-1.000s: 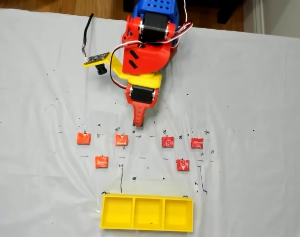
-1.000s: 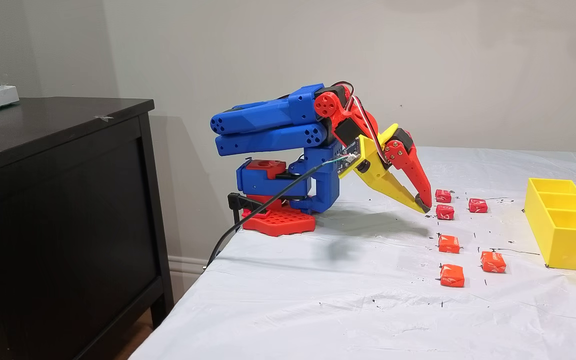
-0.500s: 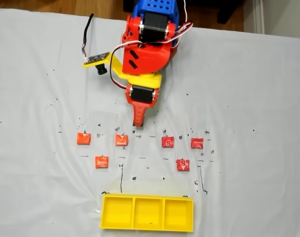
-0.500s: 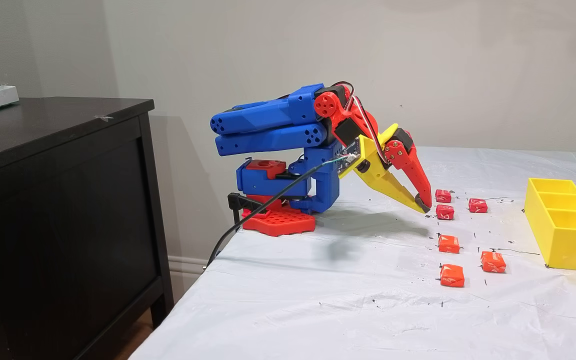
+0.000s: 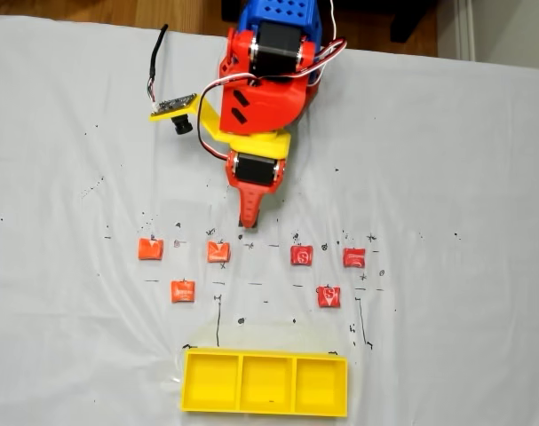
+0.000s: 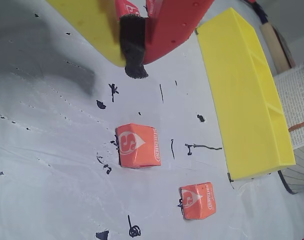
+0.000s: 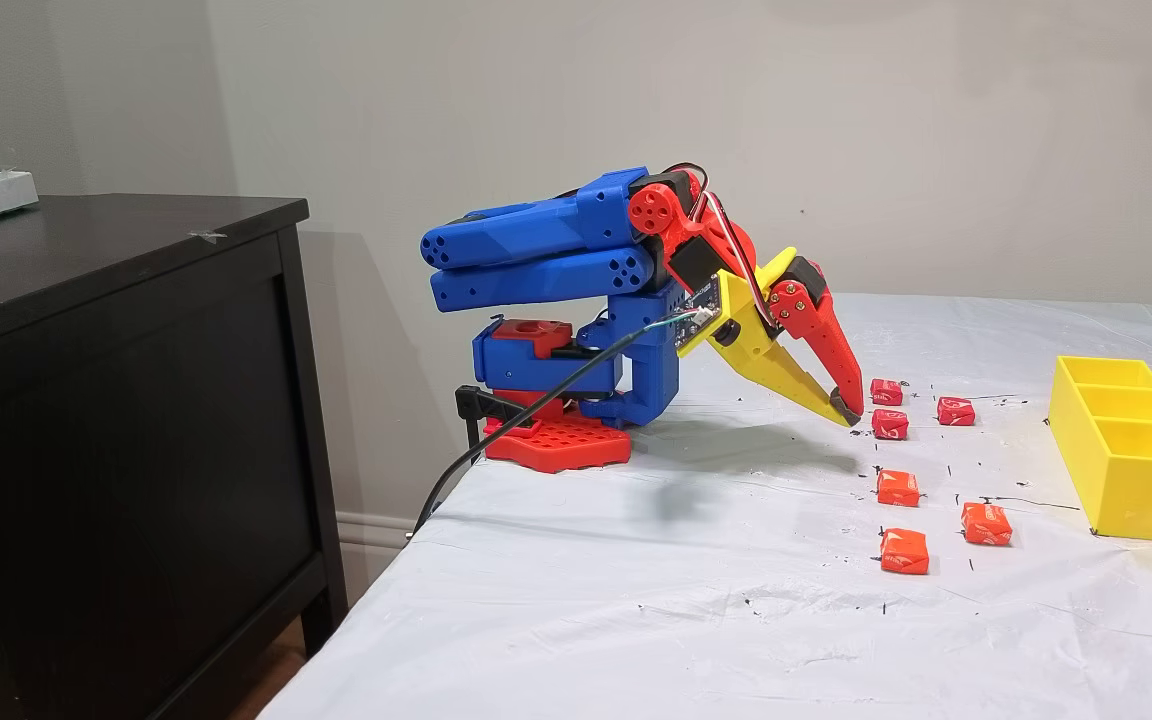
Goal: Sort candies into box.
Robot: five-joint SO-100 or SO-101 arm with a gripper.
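Note:
My gripper point(image 5: 249, 224) point(image 7: 848, 412) is shut with nothing in it, its tip low over the white sheet just behind the row of candies. Three orange-red candies point(image 5: 150, 249) point(image 5: 218, 252) point(image 5: 183, 290) lie on the left in a fixed view from above, and three red candies with white marks point(image 5: 302, 256) point(image 5: 354, 257) point(image 5: 329, 296) lie on the right. The nearest orange candy point(image 6: 137, 145) sits just ahead of my gripper point(image 6: 134, 70) in the wrist view, another point(image 6: 198, 201) beyond it. The yellow three-compartment box point(image 5: 265, 355) point(image 6: 242, 100) point(image 7: 1136, 490) stands past the candies with nothing inside.
A small camera board on a yellow bracket point(image 5: 173, 108) sticks out beside the arm. The arm's red base point(image 7: 556, 440) sits at the table's edge with a black cable point(image 7: 526, 415) hanging off. A dark cabinet point(image 7: 116, 400) stands beyond that edge. Black ink marks dot the sheet.

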